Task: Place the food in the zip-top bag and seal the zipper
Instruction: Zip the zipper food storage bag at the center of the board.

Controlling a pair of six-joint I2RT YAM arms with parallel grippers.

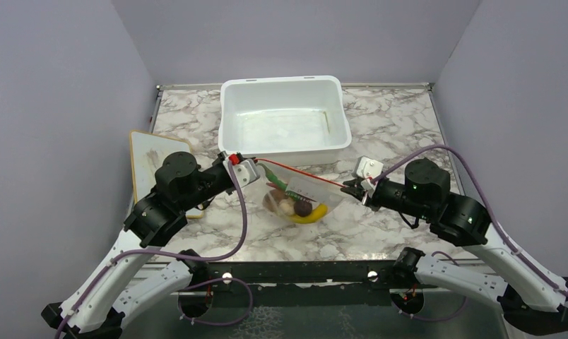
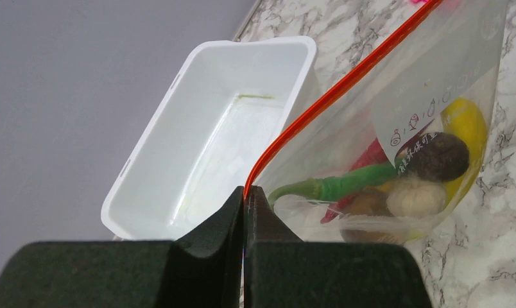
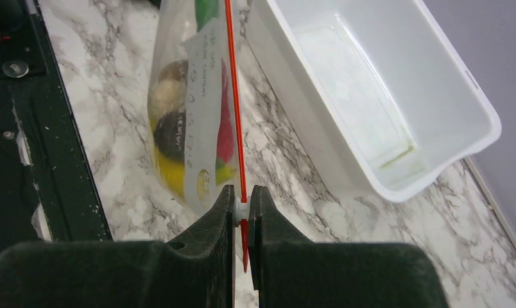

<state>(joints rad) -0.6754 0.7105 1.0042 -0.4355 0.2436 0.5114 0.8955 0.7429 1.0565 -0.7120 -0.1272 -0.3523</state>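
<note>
The zip-top bag (image 1: 316, 192) hangs in the middle of the top view, just below the white tub (image 1: 288, 152), and it is stretched between the two grippers. Its zipper (image 1: 306, 174) runs as one thin orange-red line from the upper left to the lower right, tight and almost straight. Whether the strip is pressed closed along its whole length, I cannot tell.

The food (image 1: 299, 208) lies together in the low part of the bag. In the left wrist view the yellow banana (image 2: 468, 122) is at the right. A dark brown ball (image 2: 443, 156) is beside it, and a beige mushroom (image 2: 414, 196) sits below the ball. A long green pod (image 2: 345, 186) points to the left, and a red chili (image 2: 369, 156) shows partly behind the pod. A white paper label (image 2: 429, 90) with small printed marks is on the bag wall, in front of the food. It is not clear if the bottom of the bag touches the table or hangs just above it.

The left gripper (image 1: 247, 171) has the upper-left end of the zipper. In its wrist view the jaws are pressed together on the strip at the bottom centre. The right gripper (image 1: 355, 188) has the lower-right end, and its jaws stand almost together, pinching the strip and the bag's edge.

The tub stands in the upper middle of the marble table (image 1: 401, 134). A pale board (image 1: 145, 162) lies at the left edge, partly under the left arm.
</note>
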